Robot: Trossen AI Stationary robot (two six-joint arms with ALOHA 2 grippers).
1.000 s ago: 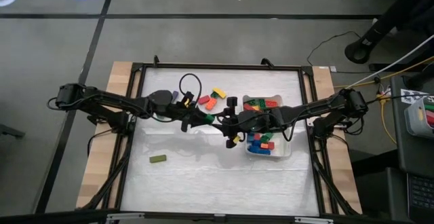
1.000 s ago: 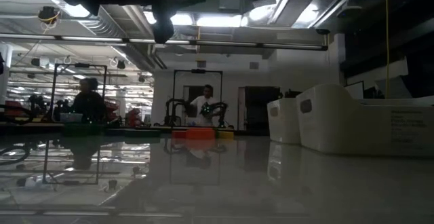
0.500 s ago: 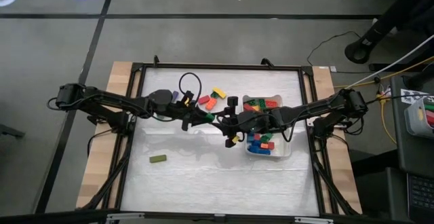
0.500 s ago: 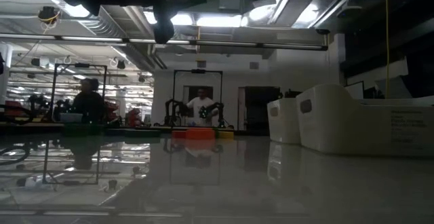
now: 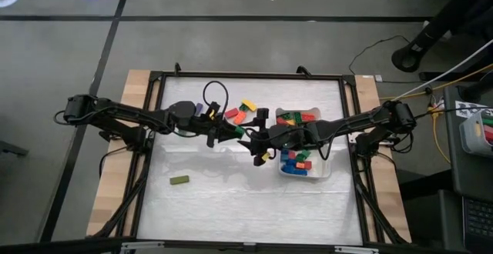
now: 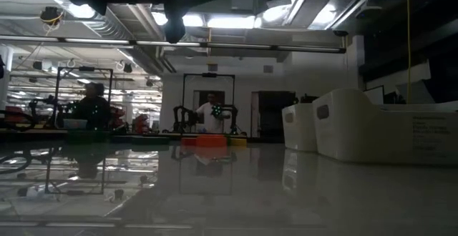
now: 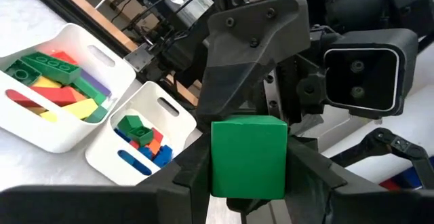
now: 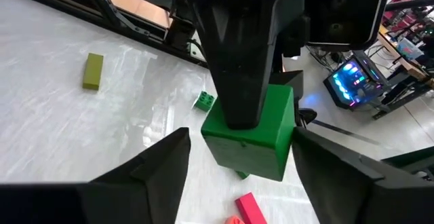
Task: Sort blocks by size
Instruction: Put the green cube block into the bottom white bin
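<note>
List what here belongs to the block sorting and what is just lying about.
Belongs to the job:
green cube, clamped in the left gripper
right gripper, open around it
loose blocks and olive bar
white trays of blocks

Just lying about:
floor cable
black stand base
person in the room behind

Two white trays [image 5: 323, 123] sit side by side near the table's right edge; people [image 6: 93, 107] stand behind.
</note>
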